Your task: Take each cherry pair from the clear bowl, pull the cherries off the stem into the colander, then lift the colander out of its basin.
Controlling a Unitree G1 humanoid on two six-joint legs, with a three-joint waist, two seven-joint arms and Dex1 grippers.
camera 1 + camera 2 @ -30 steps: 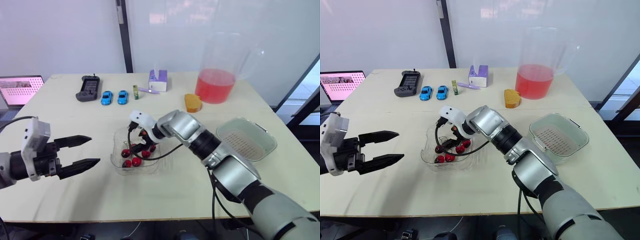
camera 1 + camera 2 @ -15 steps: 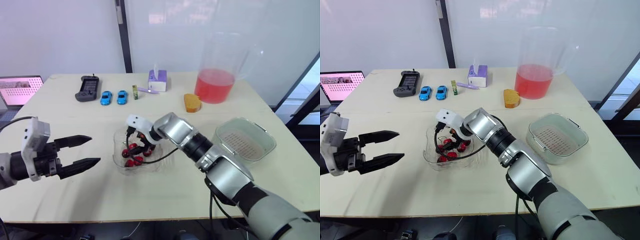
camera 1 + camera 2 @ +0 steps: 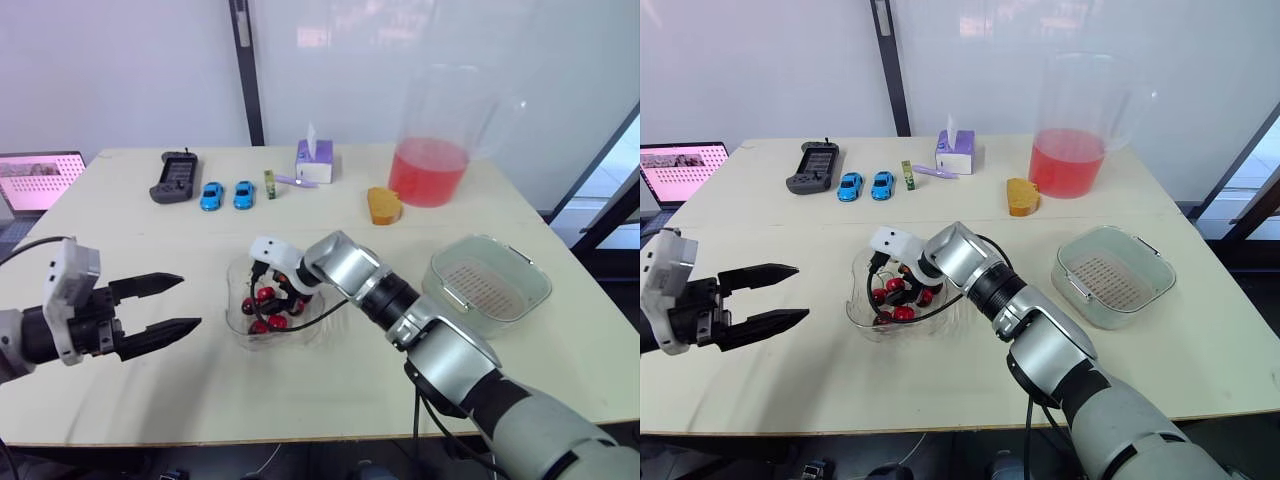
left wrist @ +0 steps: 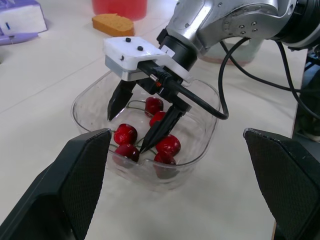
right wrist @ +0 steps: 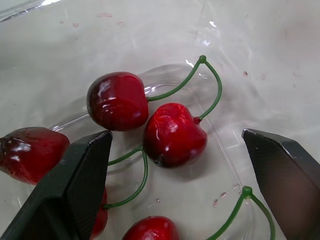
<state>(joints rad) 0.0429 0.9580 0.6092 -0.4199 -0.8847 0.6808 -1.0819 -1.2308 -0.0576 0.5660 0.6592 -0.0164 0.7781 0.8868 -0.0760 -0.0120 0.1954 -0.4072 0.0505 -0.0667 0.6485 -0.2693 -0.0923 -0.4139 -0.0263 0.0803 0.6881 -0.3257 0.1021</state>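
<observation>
Your right pincer [image 4: 128, 133] is spread apart inside the clear plastic bowl [image 4: 209, 102]. Center it over the glossy red cherry pair [image 5: 172, 132], right at the green stem [image 5: 202, 59], then squeeze gently.

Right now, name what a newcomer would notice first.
The right gripper is open inside the clear bowl of red cherries in the middle of the table. A big pitcher of red liquid stands at the far right; the left gripper hangs open left of the bowl.
</observation>
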